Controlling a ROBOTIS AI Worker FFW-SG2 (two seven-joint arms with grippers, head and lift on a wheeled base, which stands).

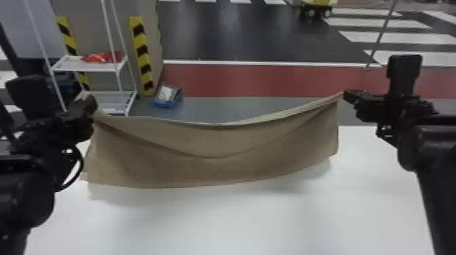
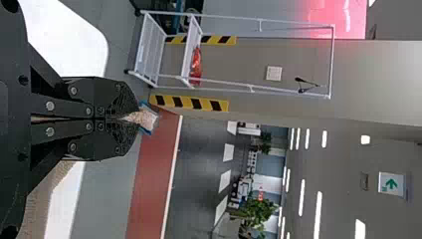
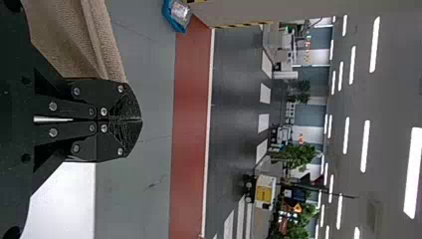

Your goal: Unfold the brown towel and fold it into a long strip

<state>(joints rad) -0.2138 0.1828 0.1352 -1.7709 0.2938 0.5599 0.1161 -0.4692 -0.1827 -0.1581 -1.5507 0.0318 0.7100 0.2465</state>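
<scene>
From where I stand, the towel (image 1: pixel 217 169) hangs between the two grippers over the white table (image 1: pixel 237 220), its top edge sagging in the middle and a curved crease running under it. The left gripper (image 1: pixel 89 105) has its fingers clamped on one upper corner; the right gripper (image 1: pixel 346 95) has its fingers pressed together on the other. The lower edge hangs close to the table; whether any of it touches, I can't tell.

The step in hand, I'd say, is spreading the towel before laying it down. It wants a gentle pull apart, just enough to ease out the sag; too hard, and a corner could slip from those narrow tips. The grippers should come level, then sink together so the lower edge lands straight, with the rest laid down smoothly behind it. If one side drops first, the cloth may land skewed, and the strip would come out crooked. The long folds are for later, once it lies flat.

Beyond the table, a blue box (image 1: pixel 167 104) sits on the floor with something pale (image 1: pixel 166 93) in it. Beside it, a white rack (image 1: pixel 88 68) bears a red thing (image 1: pixel 101 57) on its upper shelf.
</scene>
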